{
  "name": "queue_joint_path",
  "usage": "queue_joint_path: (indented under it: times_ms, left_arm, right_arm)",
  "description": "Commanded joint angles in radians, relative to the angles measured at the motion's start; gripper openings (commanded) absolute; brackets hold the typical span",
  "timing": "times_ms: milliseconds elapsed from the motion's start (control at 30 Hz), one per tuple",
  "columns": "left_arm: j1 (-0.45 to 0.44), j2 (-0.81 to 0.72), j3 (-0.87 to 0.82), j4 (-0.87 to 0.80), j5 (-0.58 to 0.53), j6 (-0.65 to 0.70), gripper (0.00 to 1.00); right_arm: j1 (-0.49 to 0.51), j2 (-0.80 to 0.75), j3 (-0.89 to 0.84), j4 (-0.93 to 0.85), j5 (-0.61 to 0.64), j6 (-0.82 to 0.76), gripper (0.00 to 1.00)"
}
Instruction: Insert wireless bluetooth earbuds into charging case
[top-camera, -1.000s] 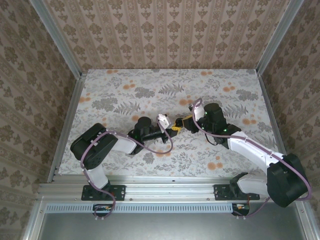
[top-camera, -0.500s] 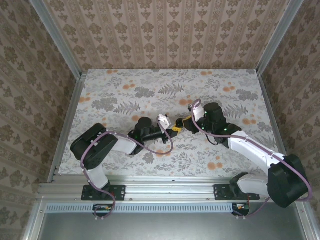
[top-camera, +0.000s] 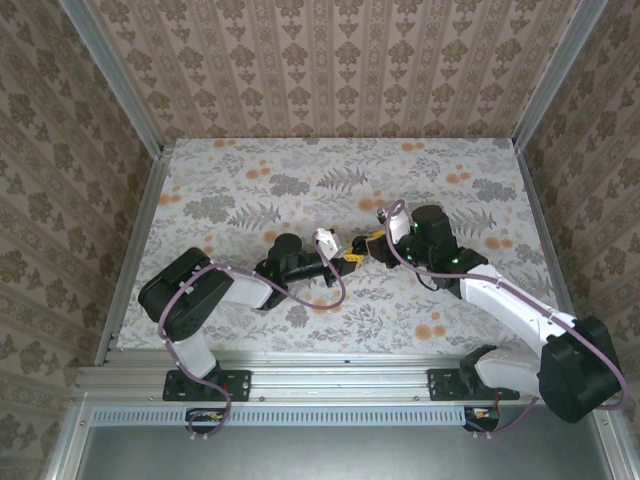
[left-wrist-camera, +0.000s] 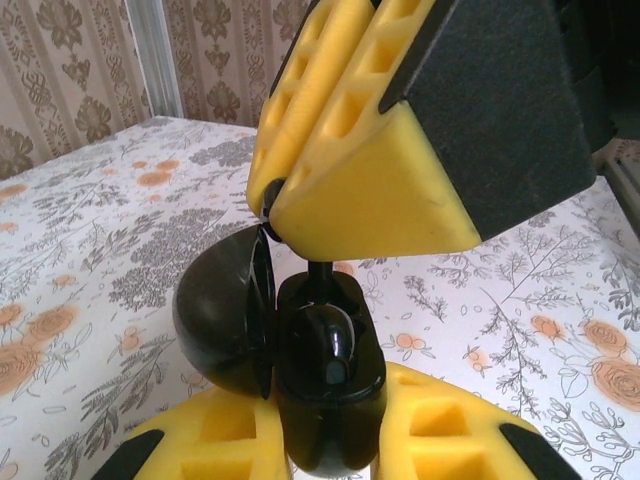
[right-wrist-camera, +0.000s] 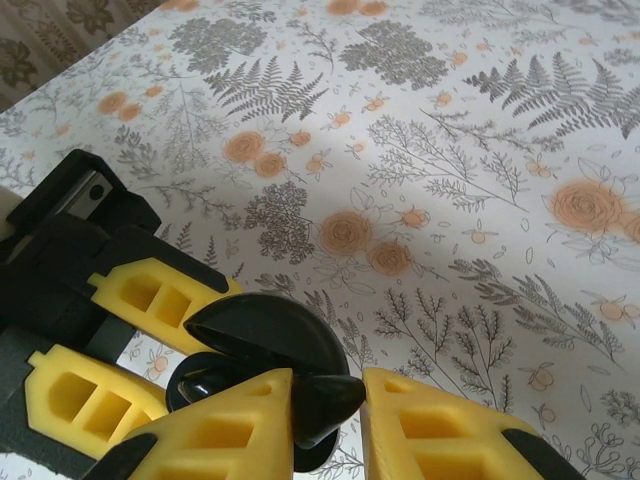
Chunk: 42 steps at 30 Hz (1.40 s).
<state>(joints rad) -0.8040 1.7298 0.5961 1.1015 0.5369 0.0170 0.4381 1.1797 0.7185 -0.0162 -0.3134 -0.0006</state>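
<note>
While left pincer (left-wrist-camera: 325, 445) clamps open black case (left-wrist-camera: 328, 375) (lid (left-wrist-camera: 225, 320) swung aside), right pincer (right-wrist-camera: 328, 402) pinches earbud (right-wrist-camera: 322, 395) between its tips, just above left pincer.

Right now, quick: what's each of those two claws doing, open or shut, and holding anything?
The left gripper is shut on the open black charging case.
The right gripper is shut on a small black earbud.
</note>
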Motion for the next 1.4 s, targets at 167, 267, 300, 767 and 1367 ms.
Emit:
queue_joint_path:
  times_ms: [167,267,300,767,1367]
  left_arm:
    - [-0.002,-0.08,-0.022,0.169,0.091,0.029,0.02]
    - [-0.006,-0.1,-0.036,0.168,0.084,0.067,0.02]
    - [-0.007,-0.108,-0.04,0.168,0.076,0.082,0.01]
    - [-0.05,-0.14,-0.099,0.137,-0.066,0.315,0.02]
    - [-0.09,-0.145,-0.105,0.132,-0.155,0.394,0.02]
  right_arm:
    - [-0.027,-0.031,0.01,-0.152,-0.133,-0.052,0.22]
    - [-0.028,-0.06,0.014,-0.16,-0.157,-0.04,0.23]
    - [-0.028,-0.071,0.015,-0.162,-0.159,-0.036,0.22]
    - [-0.028,-0.226,0.04,-0.133,-0.158,0.033,0.24]
    - [0.014,-0.224,0.08,-0.193,-0.052,-0.039,0.24]
